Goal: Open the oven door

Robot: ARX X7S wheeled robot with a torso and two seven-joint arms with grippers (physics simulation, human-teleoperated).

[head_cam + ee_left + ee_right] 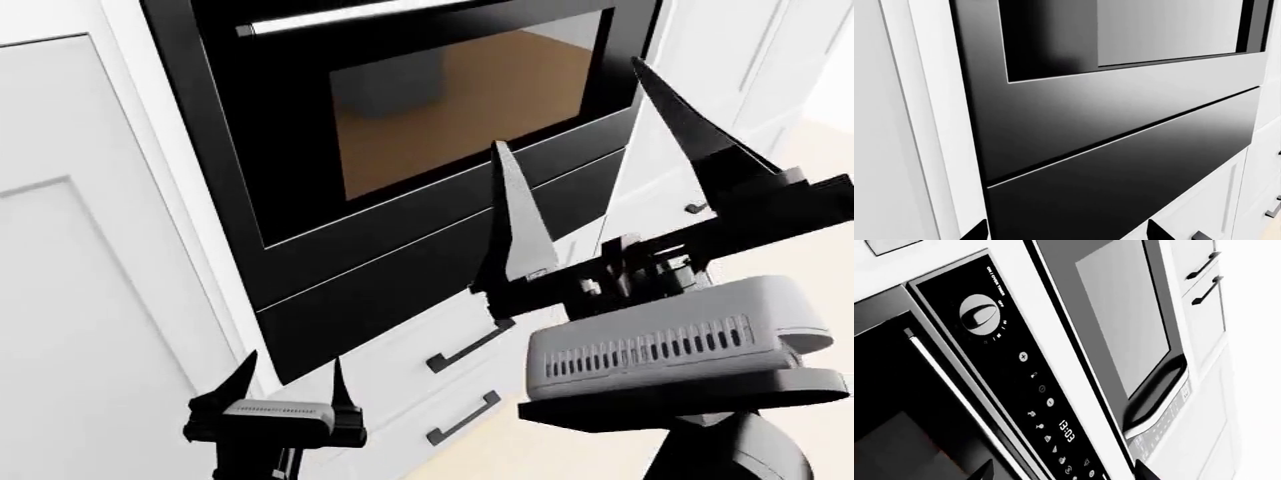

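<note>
White cabinets (80, 300) fill the wall, with a black built-in oven set among them. Farther off in the head view, the left gripper (287, 385) hangs low, its two fingers parted and empty, level with the drawers (461, 385) that sit under the oven. The right gripper (607, 150) is raised higher and nearer the camera, its long fingers spread wide and holding nothing, in front of the oven's lower right corner. Behind it is the oven door (454, 110), shut flush, its window reflecting brown; below that runs a plain black panel (400, 290). The handle (347, 18), a silver bar, lies along the door's top edge, above both grippers and not touched by either. The right wrist view shows the same bar (954, 395) beside a control strip (1027, 385) with a dial and clock.

The likely risk is a miss: the right gripper must rise to the bar, and closing too early could mean pinching air or skidding on the glossy glass. Knocking the dial is another risk, since the controls lie close to the handle.
</note>
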